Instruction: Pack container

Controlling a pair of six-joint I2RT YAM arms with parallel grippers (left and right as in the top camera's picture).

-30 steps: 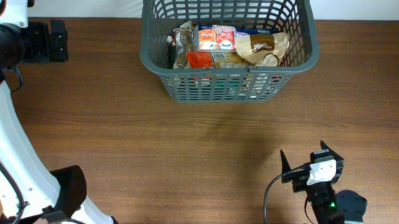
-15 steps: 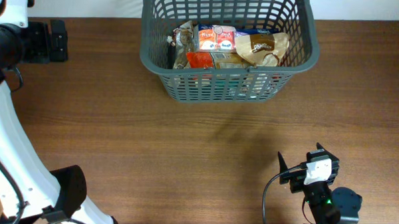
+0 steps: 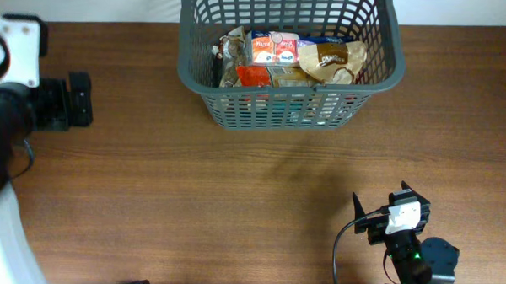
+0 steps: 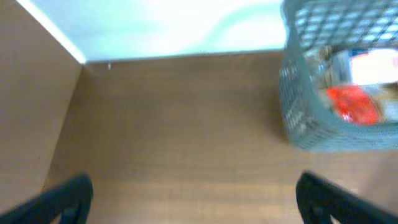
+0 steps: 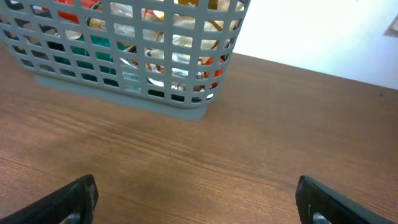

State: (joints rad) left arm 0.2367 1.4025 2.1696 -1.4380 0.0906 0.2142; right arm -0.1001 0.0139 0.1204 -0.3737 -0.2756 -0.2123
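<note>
From above, the large dark grey plastic basket with lattice-slotted sides (image 3: 279,109) stands at the far edge of the brown wooden tabletop (image 3: 235,183), a little right of centre. Several snack packs lie inside it, among them an orange-and-white pack (image 3: 273,50), a tan-brown pouch (image 3: 332,60) and a red pack (image 3: 254,74), all below the thick rim. The left end effector (image 3: 86,102) sits at the far left, well apart from the basket and level with its near wall. The right end effector (image 3: 381,190) is at the near right, its two black fingers splayed wide with nothing between them.

The left wrist camera is blurred. The basket shows at the upper right with the red pack visible through the open top. The dark fingers (image 4: 68,196) frame the bottom corners, spread wide over bare wood and empty.

The right wrist camera looks across the wood at the basket's near right corner, with wrappers showing through the lattice. Its fingers (image 5: 68,199) are also far apart at the bottom corners and hold nothing.

I see no loose pack on the tabletop in any view, so I judge the packing is at or near its end. If another pack waits out of sight, the next move calls for an arm to reach and close on it. Otherwise the arms need only settle clear of the basket.
</note>
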